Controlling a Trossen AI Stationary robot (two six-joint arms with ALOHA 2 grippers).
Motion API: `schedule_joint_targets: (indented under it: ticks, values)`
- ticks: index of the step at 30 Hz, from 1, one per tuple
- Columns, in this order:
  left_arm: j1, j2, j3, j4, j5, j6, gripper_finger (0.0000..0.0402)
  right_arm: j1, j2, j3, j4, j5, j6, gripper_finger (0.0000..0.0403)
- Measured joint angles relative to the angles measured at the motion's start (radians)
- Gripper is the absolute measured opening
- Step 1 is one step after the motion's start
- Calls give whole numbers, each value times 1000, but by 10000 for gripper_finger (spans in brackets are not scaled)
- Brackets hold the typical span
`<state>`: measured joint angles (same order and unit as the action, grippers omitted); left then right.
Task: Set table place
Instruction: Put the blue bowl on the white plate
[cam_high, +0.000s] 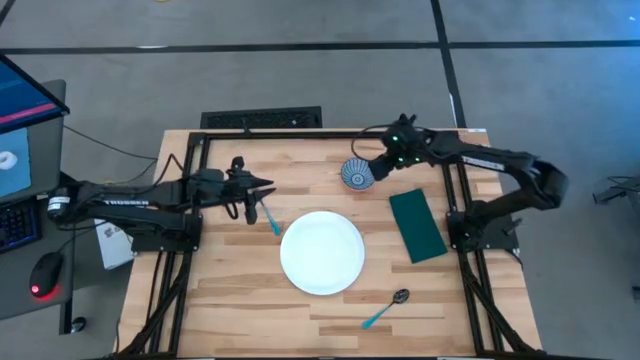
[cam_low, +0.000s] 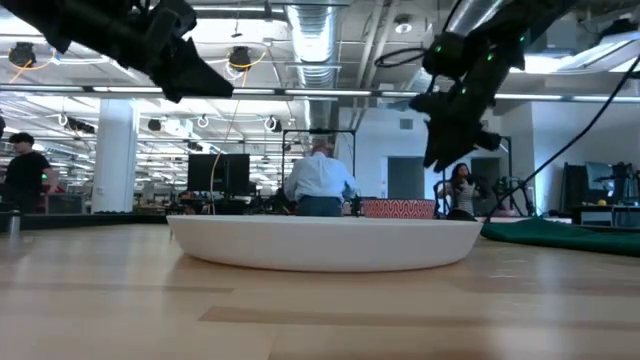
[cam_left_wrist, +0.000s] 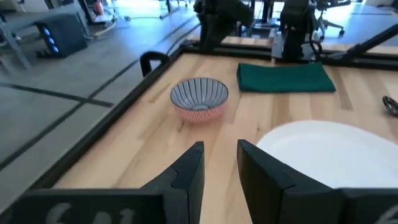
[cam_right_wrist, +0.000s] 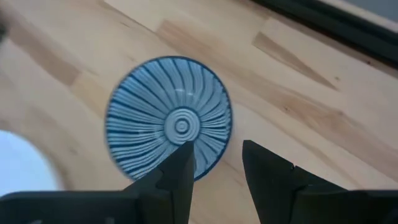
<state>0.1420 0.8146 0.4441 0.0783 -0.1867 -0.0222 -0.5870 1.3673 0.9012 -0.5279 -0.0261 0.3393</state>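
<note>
We've got the plate (cam_high: 322, 252) down mid-frame on the table (cam_high: 230, 305), cloth (cam_high: 417, 226) to its right, spoon (cam_high: 386, 308) lower right, fork (cam_high: 271, 217) at its left. Right gripper (cam_high: 385, 160), fingers narrowly apart and empty, hovers over the bowl (cam_high: 357, 174) above the plate, probably next. Left gripper (cam_high: 262, 186), also narrowly apart and empty, sits by the fork.

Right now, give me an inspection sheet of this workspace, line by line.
Surface: wooden tabletop, black frame.
Job's things: white plate central; blue-patterned bowl beyond it; green cloth right of plate; spoon near front edge; fork left of plate.
Clutter: nothing seen.
Grippers: left gripper open, above the fork's end; right gripper open, above the bowl's rim.
Cables: along the frame's legs and beside the table's left.
Surroundings: monitor and mouse at left; people in room behind.
</note>
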Motion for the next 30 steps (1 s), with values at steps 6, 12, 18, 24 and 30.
schedule_joint_targets:
  ticks: [6, 12, 18, 24, 30]
  values:
    - [-39, -9, -79, 110, -19, -21, 87, -18, 99, 0, 81, 0, -7, 159]
    - [-54, -34, -102, 172, -21, 34, 87, -31, 160, 0, 138, 0, -7, 159]
    - [-55, -67, -128, 196, -40, 55, 87, -37, 218, -1, 162, 0, -7, 159]
    - [-55, -130, -176, 235, -46, 56, 87, -37, 266, -1, 174, 0, -7, 159]
    - [-55, -176, -195, 231, -46, 63, 87, -37, 274, -1, 179, 0, -7, 159]
